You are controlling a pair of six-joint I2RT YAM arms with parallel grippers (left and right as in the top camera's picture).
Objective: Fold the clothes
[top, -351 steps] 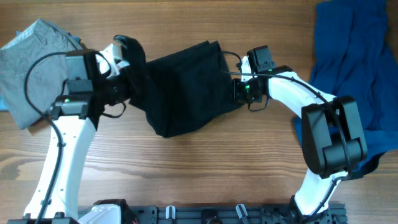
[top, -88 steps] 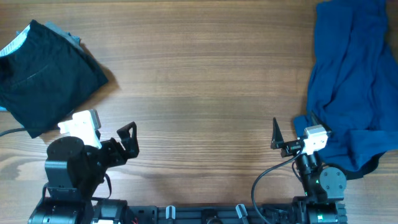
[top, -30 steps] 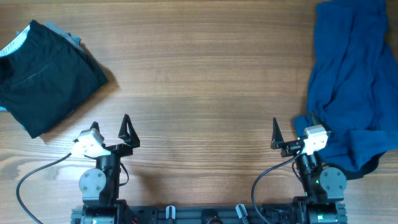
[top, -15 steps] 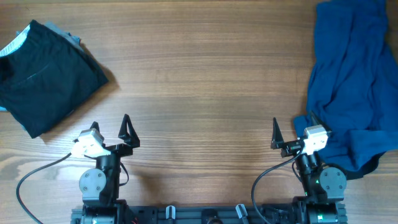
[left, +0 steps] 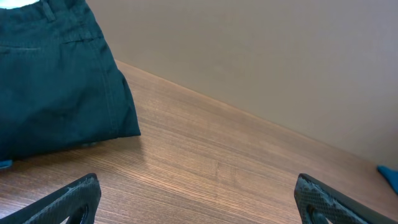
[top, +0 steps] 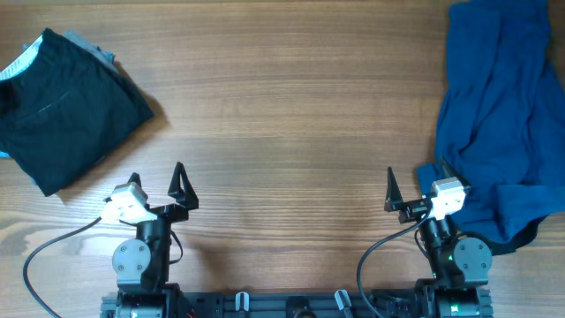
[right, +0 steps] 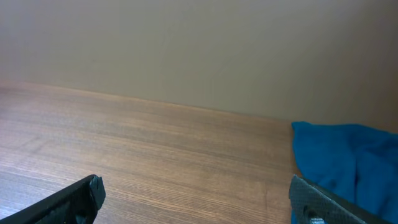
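Black shorts (top: 71, 110) lie folded far left on the wooden table (top: 291, 132); a blue garment (top: 499, 115) sits rumpled far right. Left fingers (left: 68, 200) and right fingers (right: 323, 200) stand apart, empty; beige wall (right: 186, 43) behind.

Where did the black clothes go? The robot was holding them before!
The arms let go of the black clothes, now lying folded at the far left. The left gripper and right gripper pulled back to the near edge, open and empty. The blue cloth stayed on the right.
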